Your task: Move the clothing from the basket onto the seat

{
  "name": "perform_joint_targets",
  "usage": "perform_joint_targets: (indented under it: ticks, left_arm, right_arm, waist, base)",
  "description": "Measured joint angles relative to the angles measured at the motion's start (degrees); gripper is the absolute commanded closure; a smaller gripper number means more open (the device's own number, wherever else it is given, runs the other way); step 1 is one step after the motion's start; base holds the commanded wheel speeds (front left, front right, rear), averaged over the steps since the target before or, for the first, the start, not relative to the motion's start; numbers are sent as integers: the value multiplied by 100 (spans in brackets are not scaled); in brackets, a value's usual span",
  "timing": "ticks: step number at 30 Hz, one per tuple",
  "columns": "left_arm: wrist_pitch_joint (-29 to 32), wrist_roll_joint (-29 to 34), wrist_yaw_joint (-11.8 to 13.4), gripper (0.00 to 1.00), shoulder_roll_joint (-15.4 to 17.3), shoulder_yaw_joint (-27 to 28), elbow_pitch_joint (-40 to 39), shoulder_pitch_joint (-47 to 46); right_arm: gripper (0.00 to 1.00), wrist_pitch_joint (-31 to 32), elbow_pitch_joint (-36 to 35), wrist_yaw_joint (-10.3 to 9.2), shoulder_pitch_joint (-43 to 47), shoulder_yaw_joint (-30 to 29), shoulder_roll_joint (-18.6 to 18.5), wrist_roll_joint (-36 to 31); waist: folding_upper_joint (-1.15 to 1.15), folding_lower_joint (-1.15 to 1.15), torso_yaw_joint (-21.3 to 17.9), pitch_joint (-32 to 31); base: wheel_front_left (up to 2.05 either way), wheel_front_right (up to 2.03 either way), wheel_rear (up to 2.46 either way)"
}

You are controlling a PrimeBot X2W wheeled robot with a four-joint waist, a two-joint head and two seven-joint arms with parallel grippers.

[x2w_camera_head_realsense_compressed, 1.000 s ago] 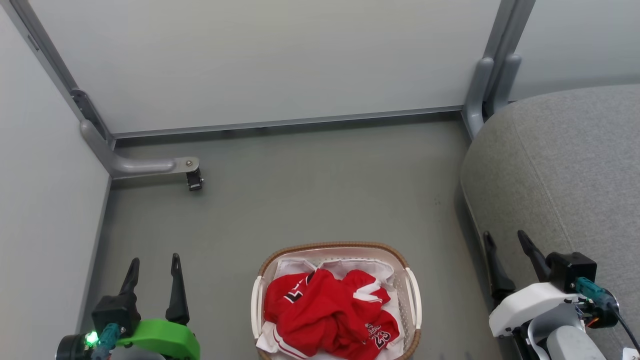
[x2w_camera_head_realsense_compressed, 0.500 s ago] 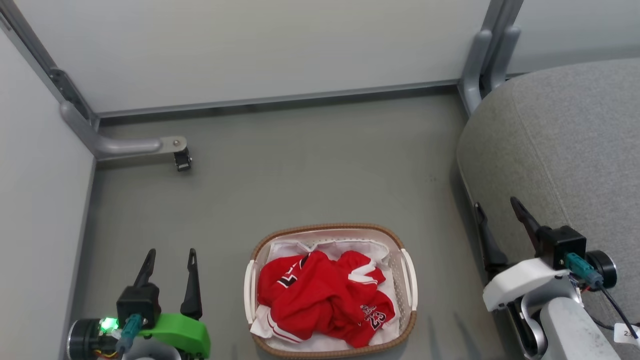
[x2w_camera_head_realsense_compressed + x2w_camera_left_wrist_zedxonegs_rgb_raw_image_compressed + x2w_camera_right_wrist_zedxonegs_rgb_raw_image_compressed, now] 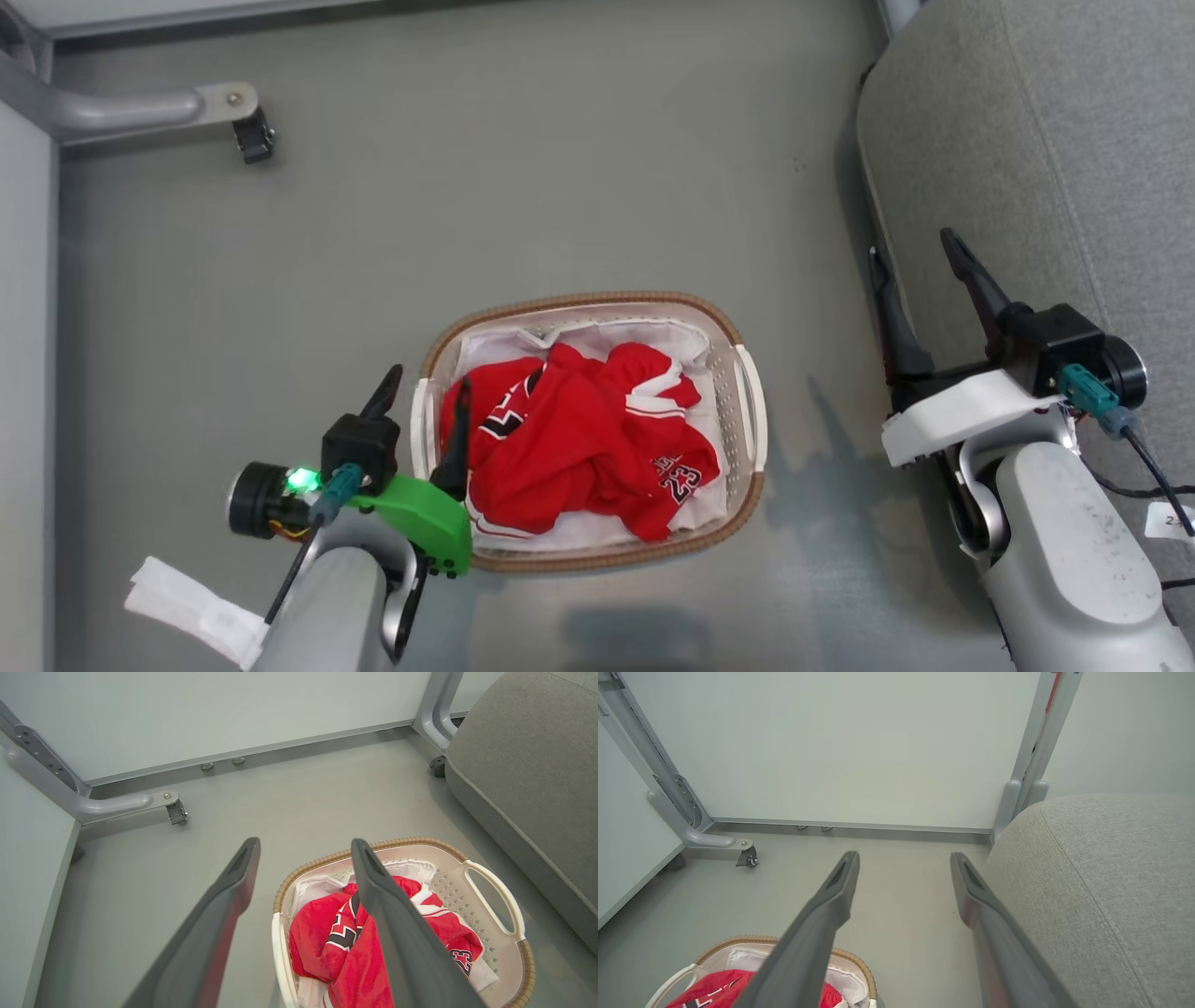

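Note:
The basket [image 3: 579, 301], white with a brown rim, stands on the floor and holds the clothing [image 3: 579, 439], a crumpled red jersey pile with white trim. My left gripper [image 3: 428, 381] is open at the basket's left rim, one finger over the floor, the other over the red cloth's left edge, nothing between them. In the left wrist view the left gripper [image 3: 304, 842] straddles the basket rim [image 3: 406, 841] above the clothing [image 3: 322, 933]. My right gripper [image 3: 910, 245] is open and empty at the left edge of the grey seat [image 3: 1055, 140]. The right wrist view shows the right gripper [image 3: 904, 856] beside the seat [image 3: 1101, 882].
A grey partition foot with a caster [image 3: 252, 140] juts in at the far left. Pale wall panels [image 3: 840, 742] close the back. A white tag [image 3: 187, 607] hangs by my left arm. Grey floor [image 3: 560, 187] lies beyond the basket.
The head camera has tilted down, so the whole picture has shifted. My left gripper has moved right to the basket's left rim. The right gripper stays at the seat's edge.

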Motion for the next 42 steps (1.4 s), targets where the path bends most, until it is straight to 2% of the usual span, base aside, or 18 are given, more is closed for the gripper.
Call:
perform_joint_targets:
  ticks: [6, 13, 19, 22, 28, 36, 42]
  left_arm:
    - [-1, -412, -22, 0, -10, -705, 970, -787]
    - [1, -564, -13, 0, -12, -1394, 2356, -1725]
    - [171, -619, 66, 0, -12, -1731, 3127, -2354]
    - [342, -655, 186, 0, -14, -1794, 3420, -2633]
    - [928, -708, 495, 0, -13, -1859, 3767, -2960]
    - [1540, -784, 422, 0, -2, -1917, 3878, -3144]
    - [1909, -742, 472, 0, 43, -2031, 3907, -3259]
  right_arm:
    - [0, 0, -58, 0, -270, 104, -8, 48]
    - [0, 0, -226, 0, -517, 292, 12, 74]
    - [0, -1, -392, 0, -673, 393, 97, 109]
    - [0, -1, -423, 0, -709, 477, 132, 122]
    - [0, -1, -474, 0, -785, 632, 197, 115]
    - [0, -1, -557, 0, -864, 782, 294, 169]
    - [0, -1, -617, 0, -918, 815, 321, 244]
  waist:
    - [0, 0, -154, 643]
    - [0, 1, -371, 1288]
    - [0, 1, -566, 1751]
    - [0, 0, -664, 1955]
    - [0, 1, -875, 2286]
    - [0, 0, -1112, 2603]
    - [0, 0, -1227, 2801]
  base:
    - [0, 0, 0]
    - [0, 0, 0]
    - [0, 0, 0]
    - [0, 0, 0]
    - [0, 0, 0]
    - [0, 0, 0]
    - [0, 0, 0]
